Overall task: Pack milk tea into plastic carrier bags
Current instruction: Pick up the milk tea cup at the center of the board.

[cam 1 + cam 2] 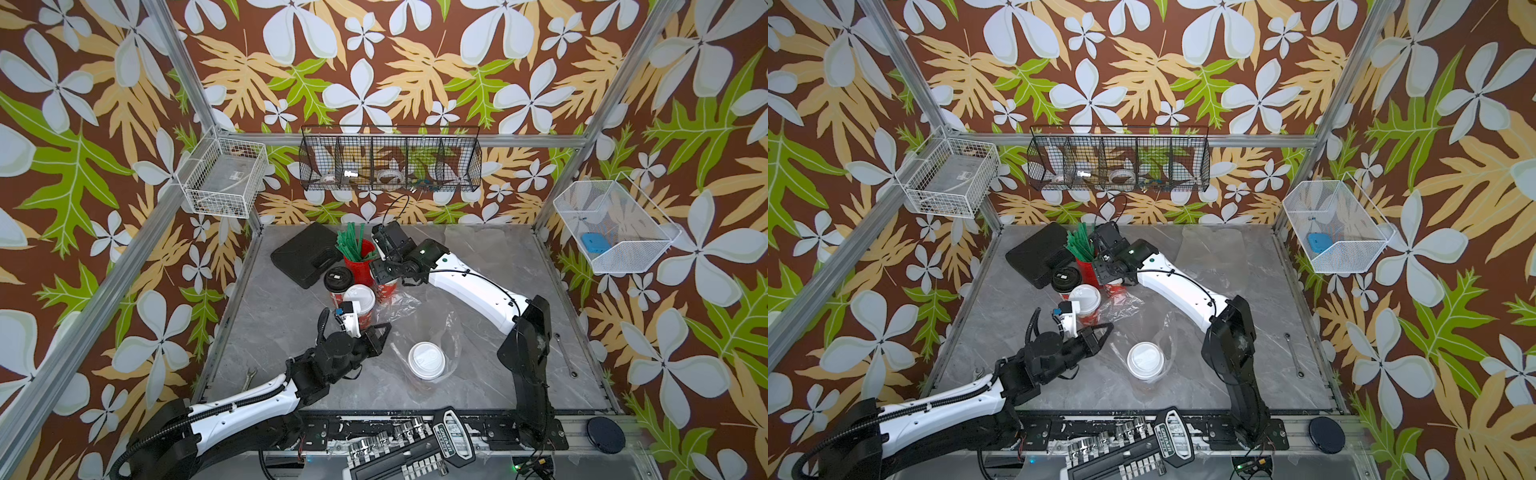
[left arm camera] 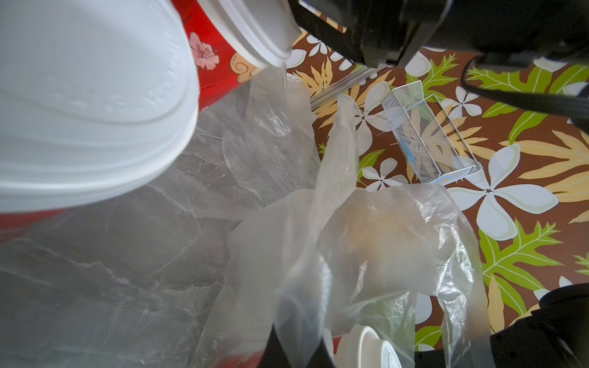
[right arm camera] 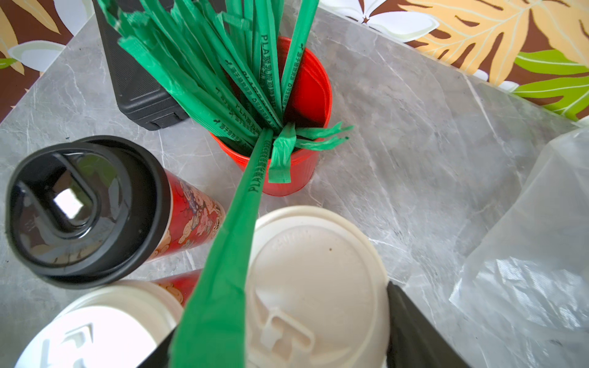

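While the left claw point(image 1: 380, 332) is pinched on a carrier bag point(image 2: 382, 223), the right claw point(image 3: 287, 347) is spread about a white-lidded cup point(image 3: 315, 270), contact undeterminable; bare tabletop point(image 1: 374, 390) is seen nearside.

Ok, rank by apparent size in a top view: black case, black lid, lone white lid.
1. black case, clearly largest.
2. lone white lid.
3. black lid, only slightly smaller; its position under the camera may explain that, so the two lids are unsure.
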Robot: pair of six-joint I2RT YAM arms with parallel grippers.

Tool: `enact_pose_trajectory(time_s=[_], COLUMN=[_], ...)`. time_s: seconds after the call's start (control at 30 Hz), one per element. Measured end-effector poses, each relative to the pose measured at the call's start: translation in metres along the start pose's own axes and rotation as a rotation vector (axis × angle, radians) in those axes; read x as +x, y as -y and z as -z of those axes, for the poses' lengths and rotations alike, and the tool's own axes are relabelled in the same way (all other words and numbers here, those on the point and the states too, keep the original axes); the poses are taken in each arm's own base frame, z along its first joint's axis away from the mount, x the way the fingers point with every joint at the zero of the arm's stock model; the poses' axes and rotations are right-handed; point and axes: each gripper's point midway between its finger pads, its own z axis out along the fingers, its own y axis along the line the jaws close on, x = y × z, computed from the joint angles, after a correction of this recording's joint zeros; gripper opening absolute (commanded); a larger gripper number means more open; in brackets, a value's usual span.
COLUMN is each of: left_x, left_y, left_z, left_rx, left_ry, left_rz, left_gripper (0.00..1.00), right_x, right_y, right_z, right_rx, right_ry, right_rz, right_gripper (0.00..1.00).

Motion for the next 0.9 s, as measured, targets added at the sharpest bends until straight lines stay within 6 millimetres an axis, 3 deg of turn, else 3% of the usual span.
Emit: enact_pose_trajectory(time_s=[0.47,0.9], left_x=[0.002,0.003], left_y=[-0.001,-0.001], left_z=[-0.001,-0.004], left_rx=[-0.004,-0.008], left_ry=[-0.005,-0.007], left_rz=[-0.002,-0.004], left_gripper=[0.0,0.0], right_x=[-0.013,-0.022], right_y=[0.014,0.031], right_z=[0.055,0.129], right_rx=[0.011,0.004], right_ry=[0.083,0.18], right_rz=[-0.017,-0.039], right_gripper=[0.7,0.69])
